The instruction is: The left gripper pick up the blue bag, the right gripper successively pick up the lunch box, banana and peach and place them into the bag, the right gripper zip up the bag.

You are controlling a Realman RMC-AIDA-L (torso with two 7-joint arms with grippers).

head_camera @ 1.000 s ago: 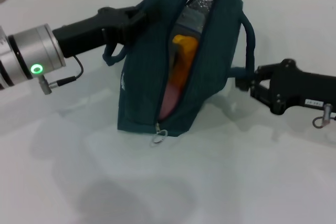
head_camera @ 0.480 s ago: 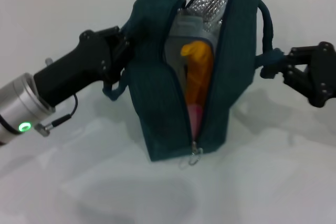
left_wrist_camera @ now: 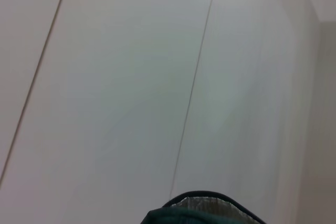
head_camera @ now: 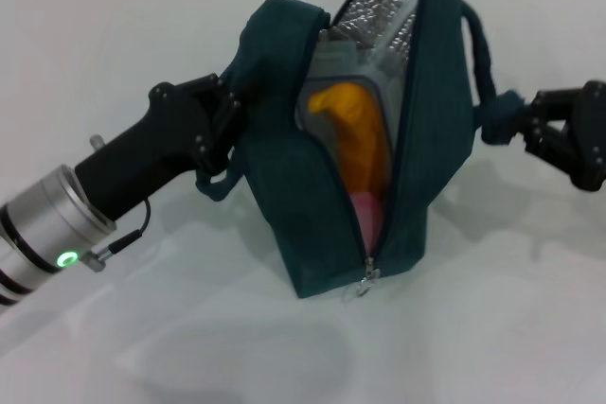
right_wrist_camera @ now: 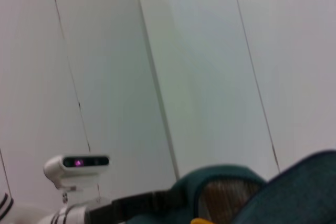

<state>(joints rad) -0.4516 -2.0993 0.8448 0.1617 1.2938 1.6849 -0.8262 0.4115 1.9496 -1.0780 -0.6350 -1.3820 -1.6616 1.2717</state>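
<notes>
The blue bag (head_camera: pixel 431 130) hangs open and tilted between my two grippers, its shadow on the table below it. Inside it I see the clear lunch box (head_camera: pixel 327 78), the yellow banana (head_camera: pixel 358 134) and the pink peach (head_camera: pixel 367 217). The zipper pull (head_camera: pixel 365 283) sits at the low end of the opening. My left gripper (head_camera: pixel 225 130) is shut on the bag's left side by its handle. My right gripper (head_camera: pixel 530 125) is shut on the right handle (head_camera: pixel 485 54). The bag's rim shows in the left wrist view (left_wrist_camera: pixel 202 211), and the bag also shows in the right wrist view (right_wrist_camera: pixel 294 192).
The white table (head_camera: pixel 492 328) lies under the bag. A white wall (left_wrist_camera: pixel 157 77) with thin seams fills both wrist views. The left arm's wrist camera (right_wrist_camera: pixel 76 165) shows in the right wrist view.
The bag has risen and shifted right, tilting more. The left arm swung down and to the left, still gripping. The right gripper moved up and right with the handle.
</notes>
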